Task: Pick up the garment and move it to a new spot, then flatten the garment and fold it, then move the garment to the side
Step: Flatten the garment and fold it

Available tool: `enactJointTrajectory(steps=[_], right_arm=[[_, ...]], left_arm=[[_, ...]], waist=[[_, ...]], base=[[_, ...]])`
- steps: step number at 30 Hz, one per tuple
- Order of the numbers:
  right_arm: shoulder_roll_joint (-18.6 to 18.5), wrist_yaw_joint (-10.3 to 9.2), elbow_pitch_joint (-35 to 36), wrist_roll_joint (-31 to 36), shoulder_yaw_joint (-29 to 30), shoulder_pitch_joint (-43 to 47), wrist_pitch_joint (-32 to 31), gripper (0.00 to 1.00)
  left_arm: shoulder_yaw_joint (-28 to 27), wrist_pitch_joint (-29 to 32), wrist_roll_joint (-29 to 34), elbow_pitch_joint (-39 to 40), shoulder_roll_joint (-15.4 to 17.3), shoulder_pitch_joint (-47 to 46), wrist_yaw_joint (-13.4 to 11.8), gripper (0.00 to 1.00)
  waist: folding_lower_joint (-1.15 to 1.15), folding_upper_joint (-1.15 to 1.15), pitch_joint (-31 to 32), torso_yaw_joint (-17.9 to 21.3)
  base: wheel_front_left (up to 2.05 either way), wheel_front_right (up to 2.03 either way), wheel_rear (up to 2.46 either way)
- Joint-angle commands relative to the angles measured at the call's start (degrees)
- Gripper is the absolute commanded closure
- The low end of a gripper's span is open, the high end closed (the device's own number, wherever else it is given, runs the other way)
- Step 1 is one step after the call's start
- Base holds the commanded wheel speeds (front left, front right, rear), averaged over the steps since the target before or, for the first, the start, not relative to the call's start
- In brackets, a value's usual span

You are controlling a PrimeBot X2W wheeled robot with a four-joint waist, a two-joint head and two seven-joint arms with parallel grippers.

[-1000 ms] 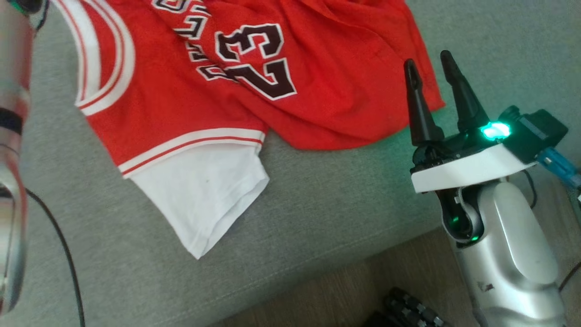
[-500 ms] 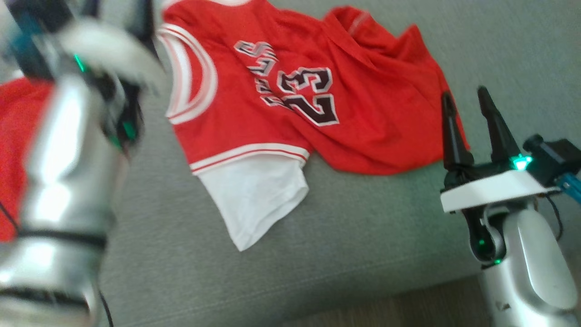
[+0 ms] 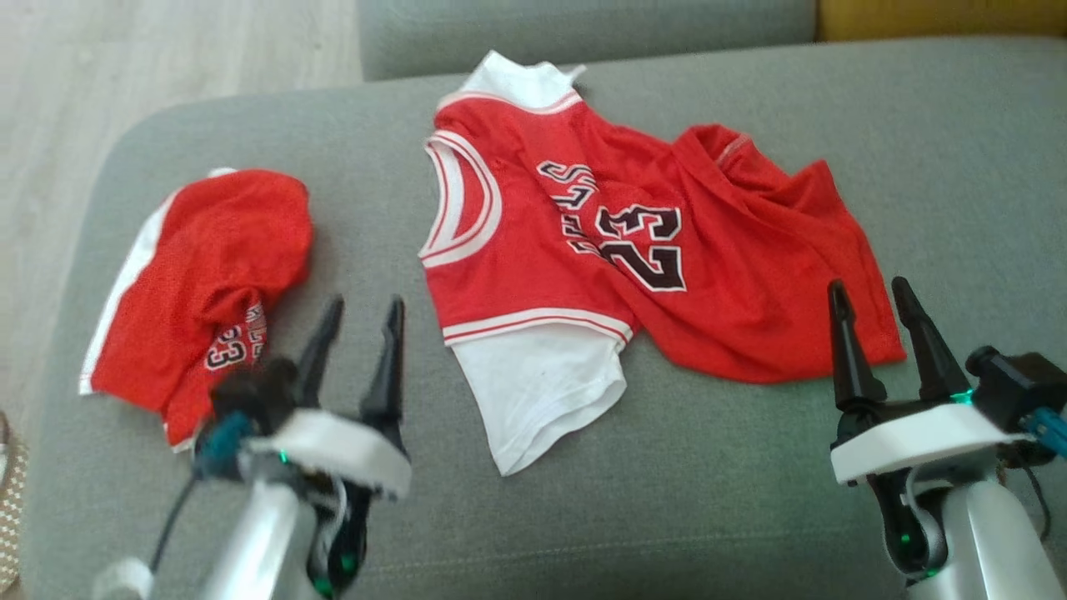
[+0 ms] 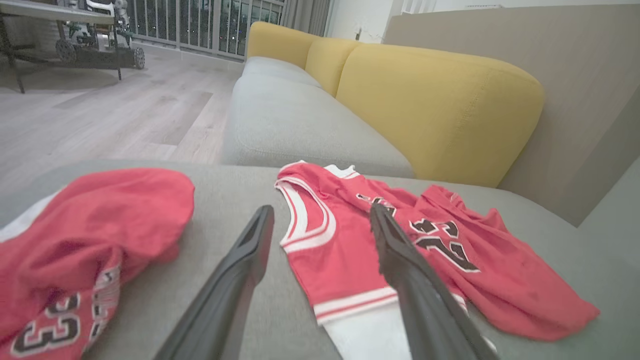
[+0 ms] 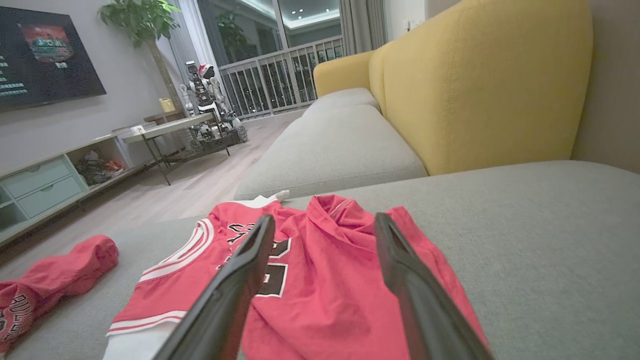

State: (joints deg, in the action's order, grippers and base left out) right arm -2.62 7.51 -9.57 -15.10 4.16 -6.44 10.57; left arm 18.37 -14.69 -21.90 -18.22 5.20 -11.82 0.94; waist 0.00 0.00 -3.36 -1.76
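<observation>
sofa [image 3: 750, 500], garment [image 3: 542, 267] just beyond right claw [image 3: 869, 286]

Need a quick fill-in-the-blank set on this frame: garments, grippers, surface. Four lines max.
1. The spread red jersey carries the number ____.
2. The crumpled red garment lies on the robot's ____ side of that jersey.
3. The left gripper and the right gripper both hold nothing, with jaws ____.
4. Both garments rest on a seat cushion whose colour is ____.

Missing words: 23; left; open; grey.
</observation>
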Motion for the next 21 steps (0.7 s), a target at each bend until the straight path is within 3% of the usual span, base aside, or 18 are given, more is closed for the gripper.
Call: enactJointTrajectory(steps=[1, 5, 11, 21], right_arm=[[-0.26, -0.02, 2.44, 0.29, -1.11, -1.39, -0.16, 0.00], [-0.26, -0.02, 3.87, 0.23, -1.67, -1.47, -0.72, 0.00], [-0.26, -0.02, 5.18, 0.49, -2.36, -1.84, -1.21, 0.00], [-0.26, -0.02, 6.39, 1.00, -3.45, -3.96, -1.40, 0.00]], left_arm=[[-2.30, -0.30, 0.72, 2.42, 0.56, -2.06, -0.44, 0.00], [-4.05, -0.30, 1.92, 4.65, -0.91, 1.46, -1.06, 0.00], [-3.82, -0.30, 1.59, 3.94, -2.06, 2.54, 0.09, 0.00], [2.56, 0.19, -2.92, -8.76, -2.30, -2.09, 0.26, 0.00]], waist=[[0.00, 0.00, 0.69, -0.51], [0.00, 0.00, 0.20, 0.26], [0.00, 0.00, -1.30, 1.79], [0.00, 0.00, -5.03, 5.27]], base=[[0.00, 0.00, 0.00], [0.00, 0.00, 0.00], [0.00, 0.00, 0.00], [0.00, 0.00, 0.00]])
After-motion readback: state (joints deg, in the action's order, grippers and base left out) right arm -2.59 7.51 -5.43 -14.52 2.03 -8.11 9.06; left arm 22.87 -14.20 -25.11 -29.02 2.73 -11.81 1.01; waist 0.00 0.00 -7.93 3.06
